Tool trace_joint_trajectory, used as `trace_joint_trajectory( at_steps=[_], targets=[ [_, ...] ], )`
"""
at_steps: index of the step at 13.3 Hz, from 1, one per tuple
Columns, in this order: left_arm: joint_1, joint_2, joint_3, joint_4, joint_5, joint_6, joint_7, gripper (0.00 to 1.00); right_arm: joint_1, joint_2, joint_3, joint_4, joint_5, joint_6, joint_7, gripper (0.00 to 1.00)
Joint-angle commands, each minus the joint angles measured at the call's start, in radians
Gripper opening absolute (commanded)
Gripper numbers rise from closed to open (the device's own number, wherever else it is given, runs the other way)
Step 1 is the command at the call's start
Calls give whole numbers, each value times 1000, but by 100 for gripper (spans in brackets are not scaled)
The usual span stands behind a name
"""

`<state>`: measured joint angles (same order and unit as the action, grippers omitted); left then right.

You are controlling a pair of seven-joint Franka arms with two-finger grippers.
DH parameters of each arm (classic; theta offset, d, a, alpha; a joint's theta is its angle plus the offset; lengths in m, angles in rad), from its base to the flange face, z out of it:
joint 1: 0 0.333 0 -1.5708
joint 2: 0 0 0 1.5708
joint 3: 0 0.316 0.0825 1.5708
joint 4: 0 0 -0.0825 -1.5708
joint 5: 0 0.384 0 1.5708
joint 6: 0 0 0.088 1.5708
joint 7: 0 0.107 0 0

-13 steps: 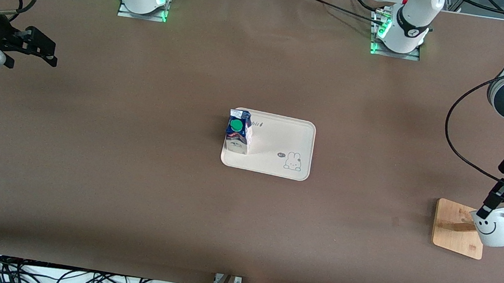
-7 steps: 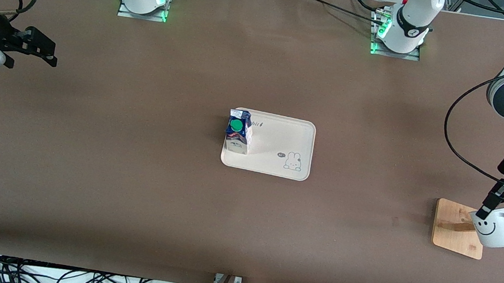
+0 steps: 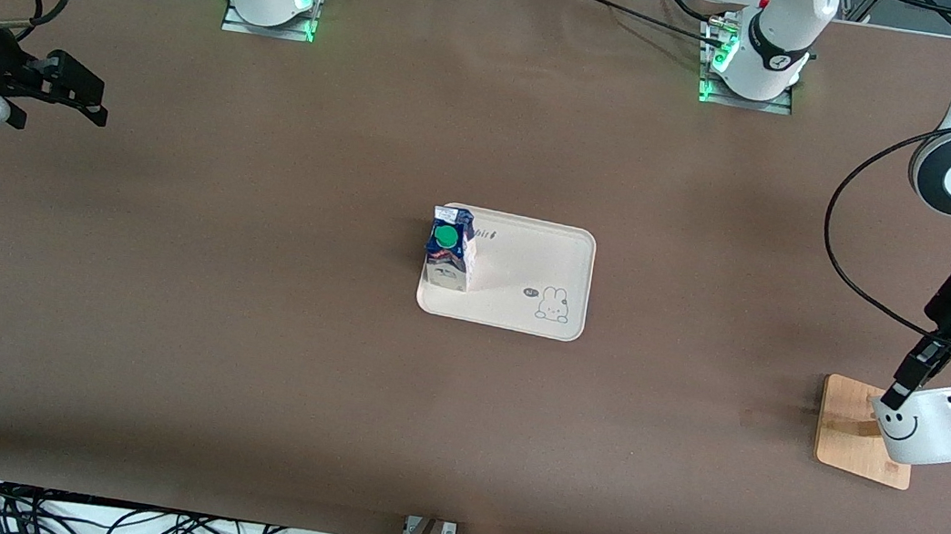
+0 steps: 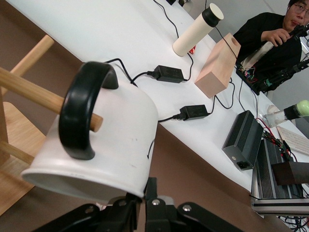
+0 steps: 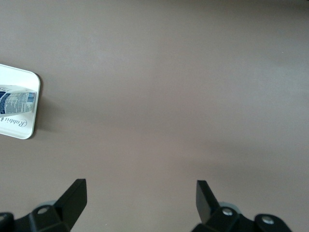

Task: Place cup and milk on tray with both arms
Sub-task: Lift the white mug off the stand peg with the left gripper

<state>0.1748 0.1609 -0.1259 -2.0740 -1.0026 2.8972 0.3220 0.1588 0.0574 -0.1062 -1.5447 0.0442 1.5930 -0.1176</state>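
Milk (image 3: pixel 449 254) stands straight up on the tray (image 3: pixel 531 261), at the tray's edge toward the right arm's end of the table, with its round green cap facing up. The tray lies flat in the middle of the table, and its long side runs from one arm's end of the table toward the other. The cup (image 3: pixel 921 426) is tipped on its side over the wooden rack (image 3: pixel 863 430) at the left arm's end of the table. Its open mouth points toward the back of the table, its black handle points toward the left arm's end, and a wooden peg (image 4: pixel 29 92) goes through the handle. The left gripper (image 3: pixel 898 390) pinches the rim of the cup with its fingers closed tight. The right gripper (image 3: pixel 85 94) waits in the air over the bare table at the right arm's end, with its fingers (image 5: pixel 72 198) spread wide and nothing between them.
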Motion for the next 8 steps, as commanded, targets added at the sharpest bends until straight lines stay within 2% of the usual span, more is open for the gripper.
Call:
trace_joint_trajectory(
  at_steps=[1,7,8],
  targets=[
    [-1,-41,-8,-35,9,-4,17,0,-4,4,-1,15,17,-11,10,100],
    [-5,-107,-75,-86,18,-15,25,0,-4,4,-1,14,17,-13,10,100],
    [-5,-122,-110,-89,31,-30,26,0,-2,4,-1,14,17,-11,10,100]
  ],
)
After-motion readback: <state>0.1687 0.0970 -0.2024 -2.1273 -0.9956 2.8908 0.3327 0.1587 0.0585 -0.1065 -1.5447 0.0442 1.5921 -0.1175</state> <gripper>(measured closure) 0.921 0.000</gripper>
